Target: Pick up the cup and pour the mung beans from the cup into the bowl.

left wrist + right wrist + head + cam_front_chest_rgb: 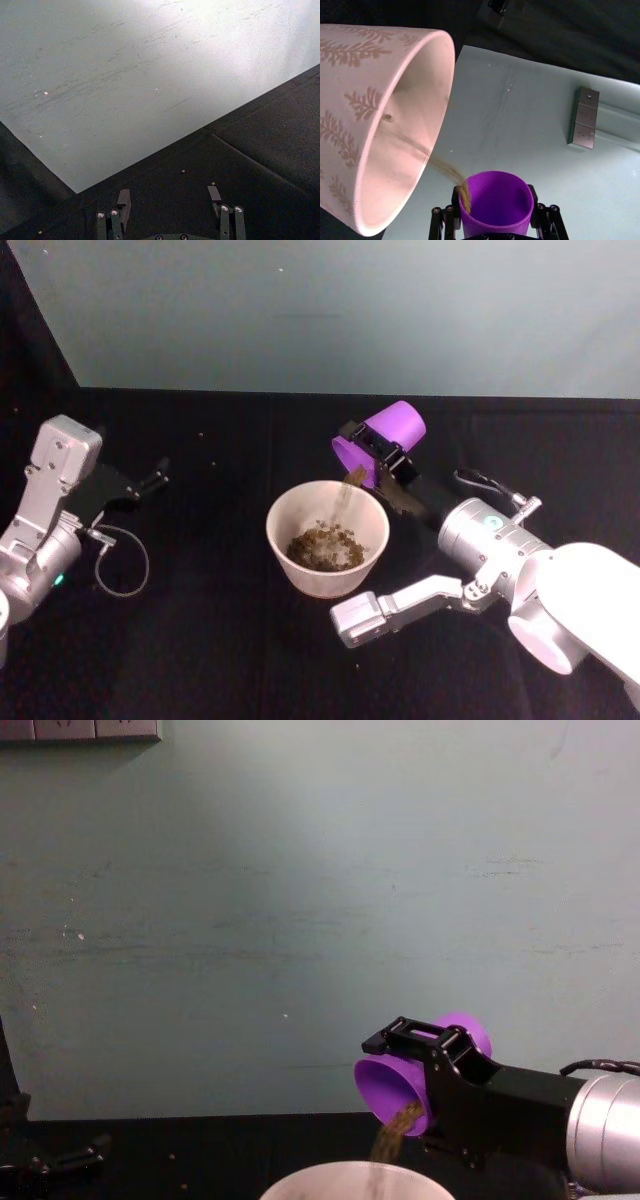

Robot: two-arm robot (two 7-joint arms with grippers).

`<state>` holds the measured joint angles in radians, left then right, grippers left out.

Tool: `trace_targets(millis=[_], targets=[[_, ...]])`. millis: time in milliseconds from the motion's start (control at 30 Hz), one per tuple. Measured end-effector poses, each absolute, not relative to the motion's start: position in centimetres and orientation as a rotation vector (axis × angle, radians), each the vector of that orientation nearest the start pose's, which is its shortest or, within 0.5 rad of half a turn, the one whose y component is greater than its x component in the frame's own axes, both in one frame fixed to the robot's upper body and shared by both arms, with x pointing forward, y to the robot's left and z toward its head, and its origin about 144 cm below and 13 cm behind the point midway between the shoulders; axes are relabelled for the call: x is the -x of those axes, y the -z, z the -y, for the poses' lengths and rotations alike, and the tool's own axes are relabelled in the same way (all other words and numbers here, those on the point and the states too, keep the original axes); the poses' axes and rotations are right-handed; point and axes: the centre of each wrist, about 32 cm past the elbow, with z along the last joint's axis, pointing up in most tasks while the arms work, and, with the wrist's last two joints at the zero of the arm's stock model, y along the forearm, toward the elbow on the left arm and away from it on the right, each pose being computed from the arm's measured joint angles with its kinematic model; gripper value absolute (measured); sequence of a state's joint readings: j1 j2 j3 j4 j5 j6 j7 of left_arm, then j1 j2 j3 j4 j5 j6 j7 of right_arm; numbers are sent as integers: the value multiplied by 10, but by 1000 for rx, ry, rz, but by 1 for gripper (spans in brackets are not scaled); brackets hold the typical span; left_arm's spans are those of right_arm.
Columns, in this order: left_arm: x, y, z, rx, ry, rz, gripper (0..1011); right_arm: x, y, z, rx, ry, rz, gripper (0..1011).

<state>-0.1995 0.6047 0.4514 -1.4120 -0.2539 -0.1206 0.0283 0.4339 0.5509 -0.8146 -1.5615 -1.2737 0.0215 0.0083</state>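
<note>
Right gripper [372, 452]: fingers pinch the cup [402, 424] across its sides. The cup is tipped, its mouth lower than the fingers and over the far rim of the bowl [298, 580]. A thin stream of mung beans [345, 498] falls from the cup's lip, just below the fingertips, into the bowl, where a heap lies on the bottom. The bowl stands on the black table [220, 650]. Left gripper [169, 197]: parked well apart, fingers spread, nothing between them.
</note>
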Motion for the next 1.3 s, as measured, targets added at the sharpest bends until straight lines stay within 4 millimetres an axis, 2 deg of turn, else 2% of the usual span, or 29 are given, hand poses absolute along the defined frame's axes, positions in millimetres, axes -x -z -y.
trace_targets(millis=[1000, 1300], targets=[[-489, -1140, -310, -304, -1248, 285, 1000, -495, -1181, 181, 973, 452, 1983, 750], [-489, -1140, -310, -304, -1248, 285, 1000, -497, -1185, 188, 927, 529, 1861, 750]])
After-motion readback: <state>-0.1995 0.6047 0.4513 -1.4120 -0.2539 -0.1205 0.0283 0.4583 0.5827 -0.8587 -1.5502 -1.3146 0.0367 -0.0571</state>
